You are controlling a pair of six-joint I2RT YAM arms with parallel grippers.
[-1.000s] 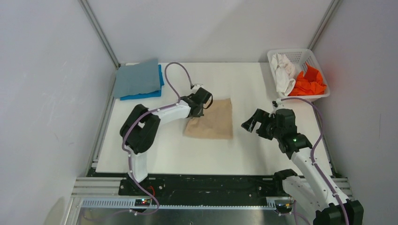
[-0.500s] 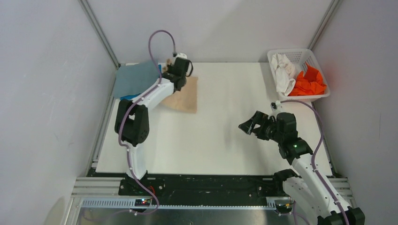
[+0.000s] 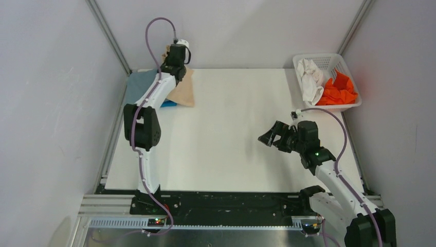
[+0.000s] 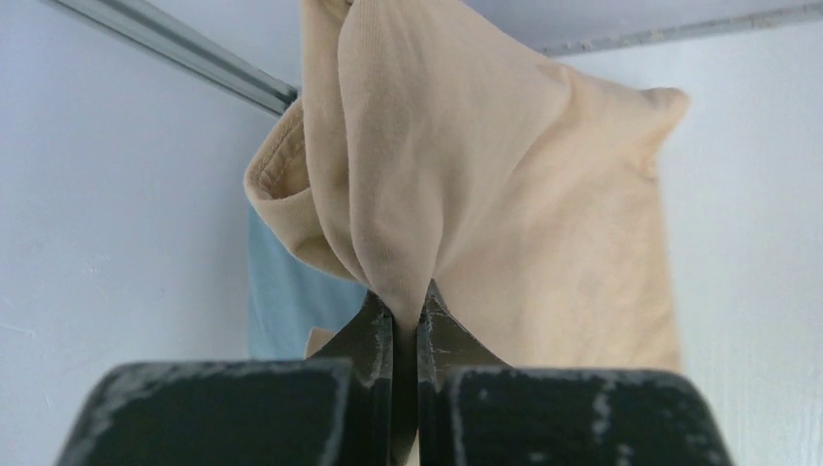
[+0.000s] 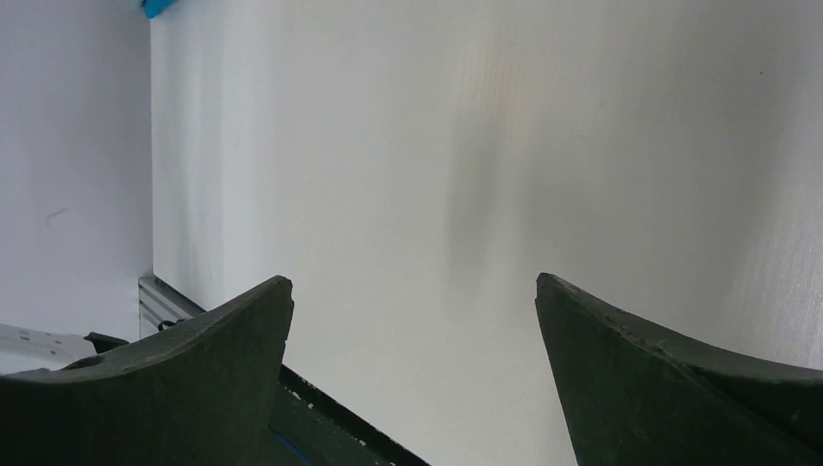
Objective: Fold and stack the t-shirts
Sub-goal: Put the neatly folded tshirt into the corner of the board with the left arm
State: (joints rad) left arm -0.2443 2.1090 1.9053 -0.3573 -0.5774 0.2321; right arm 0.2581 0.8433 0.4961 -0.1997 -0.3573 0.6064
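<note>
Left wrist view: left tool (image 4: 406, 309) clenched on the tan shirt (image 4: 505, 194); right tool (image 5: 412, 286) spread wide above table (image 5: 388, 146).

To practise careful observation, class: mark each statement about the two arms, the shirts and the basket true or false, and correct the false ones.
1. The left tool is shut on the tan shirt. True.
2. The right tool holds the orange shirt. False: it is open and empty above the table; the orange shirt lies in the basket.
3. The white shirt lies in the basket. True.
4. The tan shirt lies flat in the middle of the table. False: the left tool holds it up at the far left corner, over the grey-blue shirt.
</note>
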